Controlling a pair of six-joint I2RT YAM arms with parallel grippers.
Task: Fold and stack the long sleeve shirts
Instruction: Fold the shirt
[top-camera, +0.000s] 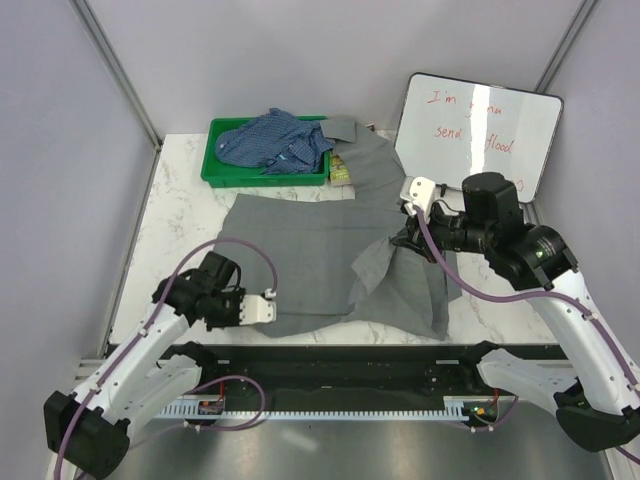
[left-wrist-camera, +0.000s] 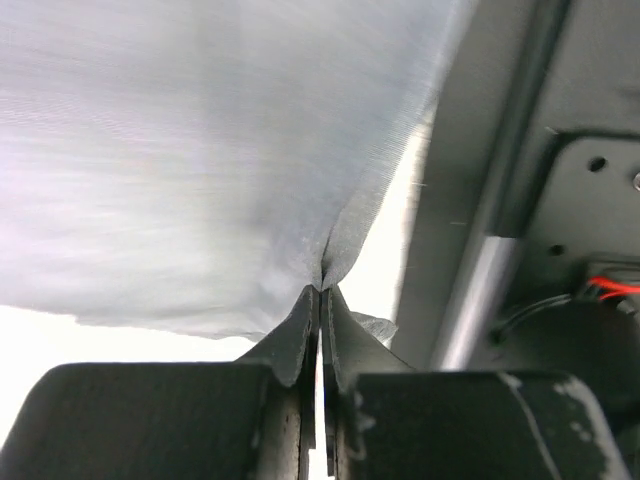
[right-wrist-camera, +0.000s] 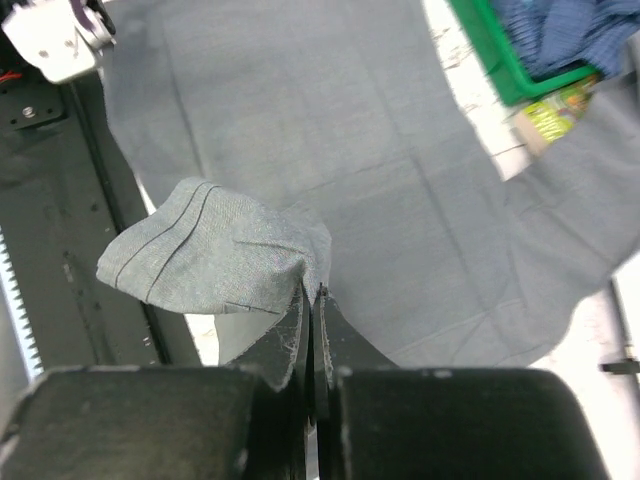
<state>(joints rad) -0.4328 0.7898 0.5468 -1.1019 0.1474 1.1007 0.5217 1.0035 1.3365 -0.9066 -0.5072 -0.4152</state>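
Currently has the grey shirt (top-camera: 330, 250) spread across the middle of the table (top-camera: 190, 220), collar end toward the right, hem along the left edge. Pinches the near left corner of that hem with the left gripper (top-camera: 268, 308); in the left wrist view, fingers pressed together on a thin fold of cloth, fabric stretching up and away from the tips. Holds a stitched end of grey cloth with the right gripper (top-camera: 400, 238) over the shirt's right side, sleeve or hem not clear; in the right wrist view, fingers closed on it, the piece bunched and raised off the flat panel below. Shows the shirt's right half rumpled, a fold running from that gripper toward the near right corner. Has the blue checked shirt (top-camera: 275, 140) crumpled in the green tray (top-camera: 215, 165) at the far left, well apart from both grippers, one edge spilling over the tray's right rim. Also has a small yellow-green packet (top-camera: 341, 168) just beside the tray's right end, next to the grey cloth, and a whiteboard (top-camera: 480, 125) with red writing propped at the far right.
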